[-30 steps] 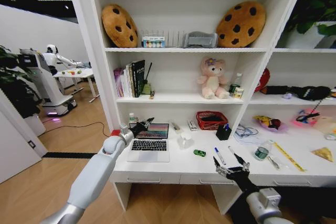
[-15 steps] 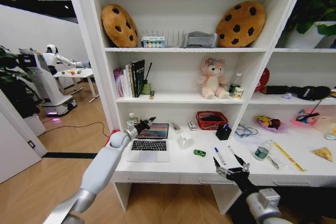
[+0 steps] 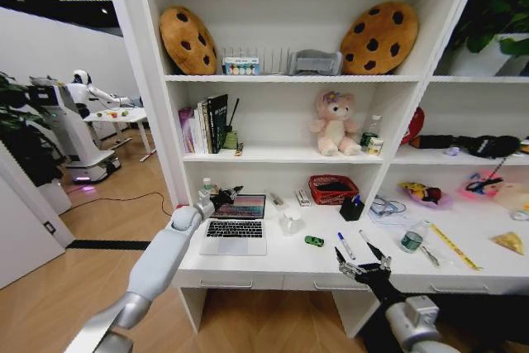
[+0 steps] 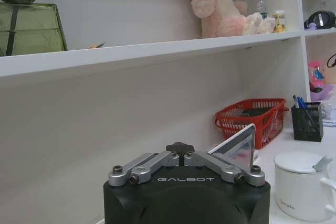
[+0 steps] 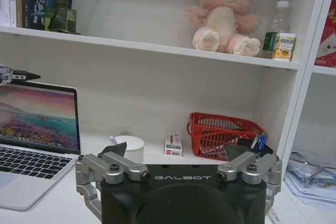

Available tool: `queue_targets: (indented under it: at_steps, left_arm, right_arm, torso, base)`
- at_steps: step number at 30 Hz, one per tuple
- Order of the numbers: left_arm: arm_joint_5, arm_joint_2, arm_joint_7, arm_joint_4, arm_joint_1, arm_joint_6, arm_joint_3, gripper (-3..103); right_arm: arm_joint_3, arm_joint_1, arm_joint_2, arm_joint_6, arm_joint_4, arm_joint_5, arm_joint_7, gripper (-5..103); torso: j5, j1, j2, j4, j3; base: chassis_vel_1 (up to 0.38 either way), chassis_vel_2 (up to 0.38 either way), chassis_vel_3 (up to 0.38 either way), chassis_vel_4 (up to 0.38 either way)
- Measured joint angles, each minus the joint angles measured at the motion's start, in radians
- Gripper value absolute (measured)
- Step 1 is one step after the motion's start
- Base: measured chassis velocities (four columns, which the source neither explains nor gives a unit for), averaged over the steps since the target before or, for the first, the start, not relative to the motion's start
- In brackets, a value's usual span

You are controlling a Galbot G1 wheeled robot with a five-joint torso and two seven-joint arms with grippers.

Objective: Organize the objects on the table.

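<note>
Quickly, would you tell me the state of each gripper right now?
Left gripper: shut, empty, at the laptop lid's top edge.
Right gripper: open, empty, above the table front edge.

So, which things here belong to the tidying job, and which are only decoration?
Job: laptop, white mug, green toy, pens, yellow ruler, yellow wedge.
Lying about: cookie cushions, pink plush bear, books, red basket.

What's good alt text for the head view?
Left gripper, shut, hovers at the top edge of the open laptop on the white desk; right gripper, open, hangs at the desk's front edge near two pens. Shelves above hold books, a pink bear and cookie cushions.
</note>
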Motion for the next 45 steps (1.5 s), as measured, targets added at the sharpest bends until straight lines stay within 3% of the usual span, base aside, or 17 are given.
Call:
queue_targets:
  at_steps: [13, 23, 32, 37, 45]
  left_arm:
    - [-0.002, 0.038, 0.041, -0.055, 0.053, -0.005, -0.012, 0]
    - [-0.008, 0.089, 0.057, -0.185, 0.153, 0.000, -0.082, 0]
    - [-0.023, 0.089, 0.047, -0.184, 0.150, 0.001, -0.100, 0]
    - [-0.022, 0.031, 0.025, -0.060, 0.058, 0.005, -0.070, 0]
    - [0.003, 0.028, 0.031, -0.048, 0.064, 0.009, -0.050, 0]
  right_arm:
    - [-0.007, 0.001, 0.007, 0.001, -0.002, -0.015, -0.015, 100]
    - [-0.030, 0.014, 0.022, 0.013, -0.038, -0.064, -0.033, 100]
    - [-0.041, 0.020, 0.024, 0.014, -0.048, -0.071, -0.035, 100]
    - [-0.044, 0.025, 0.022, 0.017, -0.063, -0.070, -0.037, 100]
    - [-0.038, 0.024, 0.019, 0.025, -0.065, -0.066, -0.035, 100]
  torso:
    - [0.0000, 0.000, 0.000, 0.0000, 0.000]
    - [-0.0002, 0.000, 0.000, 0.0003, 0.000]
    - [0.0000, 0.000, 0.000, 0.0003, 0.000]
    - [0.0000, 0.000, 0.000, -0.0002, 0.000]
    - [-0.0001, 0.000, 0.000, 0.0001, 0.000]
  base:
    - [0.000, 0.000, 0.000, 0.000]
    - [0.000, 0.000, 0.000, 0.000]
    - [0.000, 0.000, 0.000, 0.000]
    - [0.000, 0.000, 0.000, 0.000]
    - [0.000, 0.000, 0.000, 0.000]
